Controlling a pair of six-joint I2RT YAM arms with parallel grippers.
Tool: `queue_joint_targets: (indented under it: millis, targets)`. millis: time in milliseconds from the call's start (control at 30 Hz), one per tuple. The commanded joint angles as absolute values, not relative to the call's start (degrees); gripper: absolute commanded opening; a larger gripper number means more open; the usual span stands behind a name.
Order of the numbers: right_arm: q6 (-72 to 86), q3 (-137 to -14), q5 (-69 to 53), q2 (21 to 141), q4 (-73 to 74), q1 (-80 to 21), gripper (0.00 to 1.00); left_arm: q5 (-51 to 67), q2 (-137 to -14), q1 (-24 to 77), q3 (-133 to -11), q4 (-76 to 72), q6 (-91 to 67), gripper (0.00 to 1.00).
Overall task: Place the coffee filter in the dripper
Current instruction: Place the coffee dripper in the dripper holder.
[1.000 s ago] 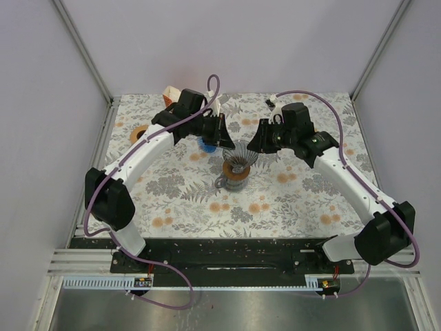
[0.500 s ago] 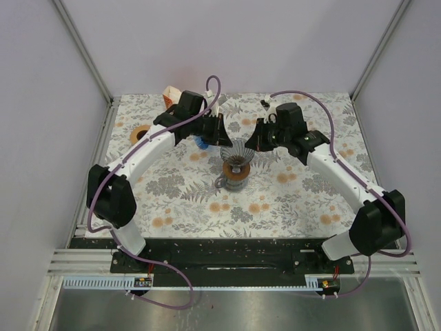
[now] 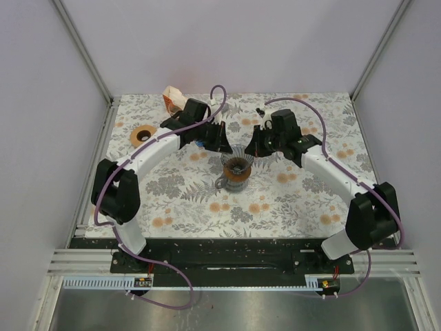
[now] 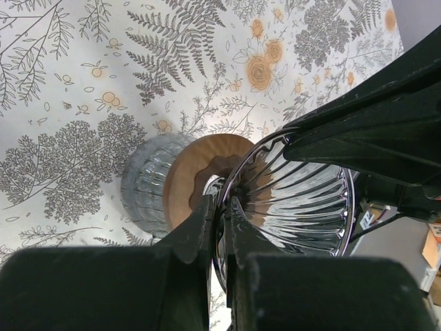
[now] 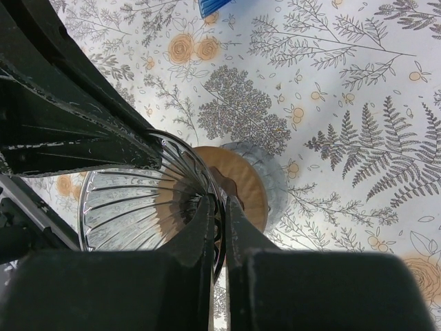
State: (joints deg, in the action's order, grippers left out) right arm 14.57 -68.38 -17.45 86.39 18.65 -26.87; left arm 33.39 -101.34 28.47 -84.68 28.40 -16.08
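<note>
Dripper rim is pinched by left pincer and right pincer.

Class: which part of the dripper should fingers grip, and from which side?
Pinch the thin top rim, one finger inside, one outside, coming from the side and above. The dripper is a wide flared glass cone, too broad to span; left fingers and right fingers grip so.

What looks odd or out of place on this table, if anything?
The left gripper and right gripper are both shut on the glass dripper, pinching opposite sides of its rim. No paper filter shows inside it. Nothing looks spilled or broken.
</note>
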Motion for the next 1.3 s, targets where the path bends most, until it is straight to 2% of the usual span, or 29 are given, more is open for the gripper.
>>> queue_joint_targets:
  millis: [0, 333, 767, 967, 1267]
  targets:
    - [11.2, -66.9, -13.8, 87.4, 13.4, -28.0, 0.00, 28.8, -100.9, 29.7, -83.3, 25.6, -13.9, 0.00]
    - [10.0, -63.2, -15.2, 88.0, 9.4, -28.2, 0.00, 22.9, -99.3, 31.5, -78.8, 24.0, -7.6, 0.00]
    - [9.6, -56.9, -14.7, 89.3, 9.8, -29.4, 0.00, 22.1, -100.9, 32.3, -72.2, 23.5, -5.8, 0.00]
    - [11.2, -56.3, -14.7, 91.4, 11.5, -29.4, 0.00, 22.9, -102.4, 32.4, -71.5, 23.6, -6.7, 0.00]
    - [10.3, -58.5, -12.5, 87.8, 14.1, -29.5, 0.00, 22.9, -102.6, 32.4, -73.6, 24.6, -6.2, 0.00]
